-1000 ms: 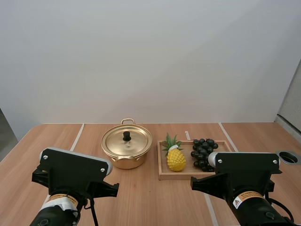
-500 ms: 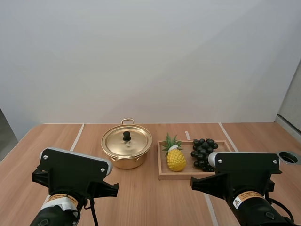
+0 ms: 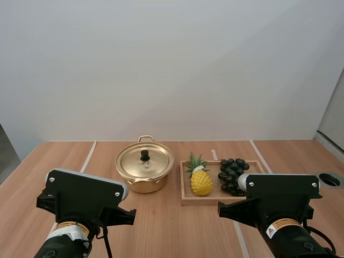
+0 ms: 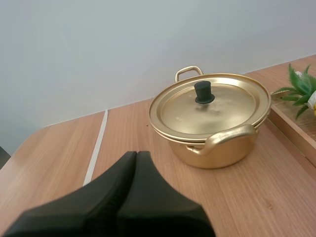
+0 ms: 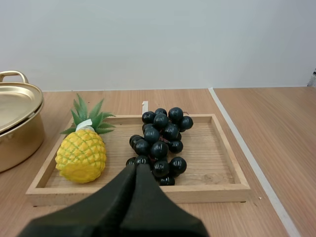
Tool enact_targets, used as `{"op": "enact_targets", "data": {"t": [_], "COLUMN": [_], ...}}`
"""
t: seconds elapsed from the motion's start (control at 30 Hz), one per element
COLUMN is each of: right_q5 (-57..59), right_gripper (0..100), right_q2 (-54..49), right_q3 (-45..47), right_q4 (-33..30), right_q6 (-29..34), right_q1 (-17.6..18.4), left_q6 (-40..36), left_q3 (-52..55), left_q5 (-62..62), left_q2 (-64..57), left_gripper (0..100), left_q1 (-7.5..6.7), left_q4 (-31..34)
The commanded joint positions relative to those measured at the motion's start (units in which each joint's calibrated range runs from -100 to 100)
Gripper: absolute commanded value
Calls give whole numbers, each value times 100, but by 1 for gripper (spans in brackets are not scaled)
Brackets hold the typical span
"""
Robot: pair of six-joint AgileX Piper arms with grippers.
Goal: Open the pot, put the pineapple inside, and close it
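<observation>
I see a shiny gold metal pot (image 4: pixel 217 150) with a smooth lid (image 4: pixel 227 106) and a dull black knob (image 4: pixel 204 92). The tray (image 5: pixel 217 191) and table (image 3: pixel 161 226) are smooth wood. The pineapple (image 5: pixel 81 155) looks like bumpy plastic, and the grapes (image 5: pixel 160 140) are glossy. My left hand (image 4: pixel 136 158) and right hand (image 5: pixel 136 168) are dull black.

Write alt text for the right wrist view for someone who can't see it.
The right gripper, shut, points toward a wooden tray holding a yellow pineapple and a bunch of black grapes. A closed gold pot stands beside the tray, nearest the pineapple.
</observation>
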Motion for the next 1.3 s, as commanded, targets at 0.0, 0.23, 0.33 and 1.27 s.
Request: {"op": "enact_targets", "data": {"t": [0.0, 0.23, 0.33, 1.27], "right_q5": [-34, -34, -34, -34], "right_gripper": [0, 0, 0, 0], "right_q2": [-36, -36, -36, -36], "right_q3": [4, 4, 4, 4], "right_q4": [-5, -5, -5, 439], "right_q6": [-22, -22, -22, -6], "right_q1": [12, 12, 12, 12], "left_q6": [-64, -64, -64, -167], "left_q3": [9, 9, 9, 9], "left_q5": [6, 6, 6, -58], "left_q2": [-33, -33, -33, -33], "left_gripper": [0, 0, 0, 0], "left_q1": [5, 5, 5, 4], "left_q4": [-15, -15, -15, -1446]}}
